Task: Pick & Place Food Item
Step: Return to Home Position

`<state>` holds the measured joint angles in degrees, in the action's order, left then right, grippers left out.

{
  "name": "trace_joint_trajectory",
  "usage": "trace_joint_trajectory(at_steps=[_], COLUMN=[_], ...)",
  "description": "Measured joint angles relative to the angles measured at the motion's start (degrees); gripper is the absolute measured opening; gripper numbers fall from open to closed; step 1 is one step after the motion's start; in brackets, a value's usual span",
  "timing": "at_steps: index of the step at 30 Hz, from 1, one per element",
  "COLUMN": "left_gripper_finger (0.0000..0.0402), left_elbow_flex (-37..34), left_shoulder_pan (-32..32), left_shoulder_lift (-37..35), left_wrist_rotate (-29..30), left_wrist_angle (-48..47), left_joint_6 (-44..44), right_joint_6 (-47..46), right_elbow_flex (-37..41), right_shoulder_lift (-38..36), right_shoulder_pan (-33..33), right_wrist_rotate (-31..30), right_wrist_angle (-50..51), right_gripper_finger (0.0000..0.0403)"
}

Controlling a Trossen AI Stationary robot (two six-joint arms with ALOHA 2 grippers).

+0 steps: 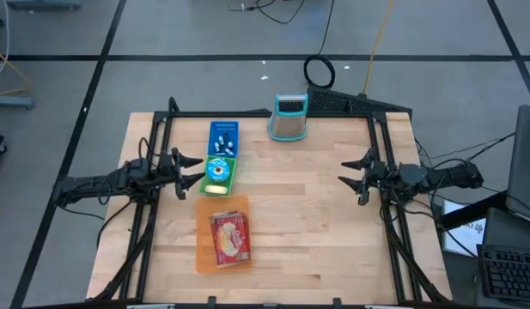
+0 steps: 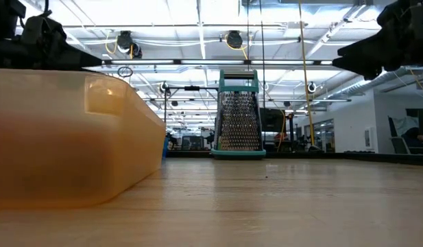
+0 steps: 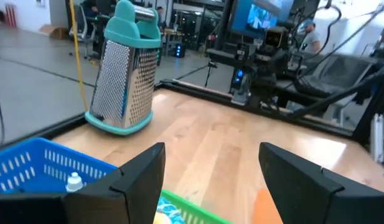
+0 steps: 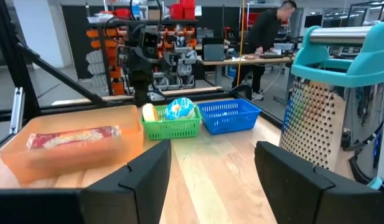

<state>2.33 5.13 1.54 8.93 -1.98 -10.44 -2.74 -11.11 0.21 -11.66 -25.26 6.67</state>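
The wooden table is carrying everything, seen from above with 12 o'clock at its far edge. The left gripper is hanging above the table at 9 o'clock, just beside the green bin, with its fingers spreading wide and gripping nothing. The right gripper is hanging at 3 o'clock, well apart from the bins, its fingers likewise gaping wide and empty. An orange bin is sitting at about 7 o'clock, holding a red packaged food item lying flat. A metal grater with a teal handle is standing upright at 12 o'clock. A blue basket is resting at about 11 o'clock, and the green bin is touching its 6 o'clock end. Inside the green bin a light blue donut is lying beside a yellow piece.
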Motion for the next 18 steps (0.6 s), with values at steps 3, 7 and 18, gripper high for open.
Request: trace_joint_trajectory(at_steps=[3, 7, 18], left_gripper_finger=[0.0257, 0.0257, 0.0258], left_elbow_flex=[0.05, 0.06, -0.04], left_shoulder_pan=[0.00, 0.00, 0.00], left_shoulder_lift=[0.92, 1.47, 1.47], left_wrist_rotate=[-0.36, -0.48, -7.78], left_wrist_angle=[-0.25, 0.22, 1.14], left_joint_6=[-1.36, 0.82, 2.70], right_joint_6=[0.37, 3.13, 5.98], right_elbow_flex=[1.59, 4.99, 7.75], right_shoulder_lift=[0.01, 0.02, 0.02], right_shoulder_pan=[0.00, 0.00, -0.02], right_wrist_rotate=[-0.01, 1.52, 16.74], right_wrist_angle=[-2.82, -9.34, -13.75], right_gripper_finger=[0.0223, 0.0223, 0.0224])
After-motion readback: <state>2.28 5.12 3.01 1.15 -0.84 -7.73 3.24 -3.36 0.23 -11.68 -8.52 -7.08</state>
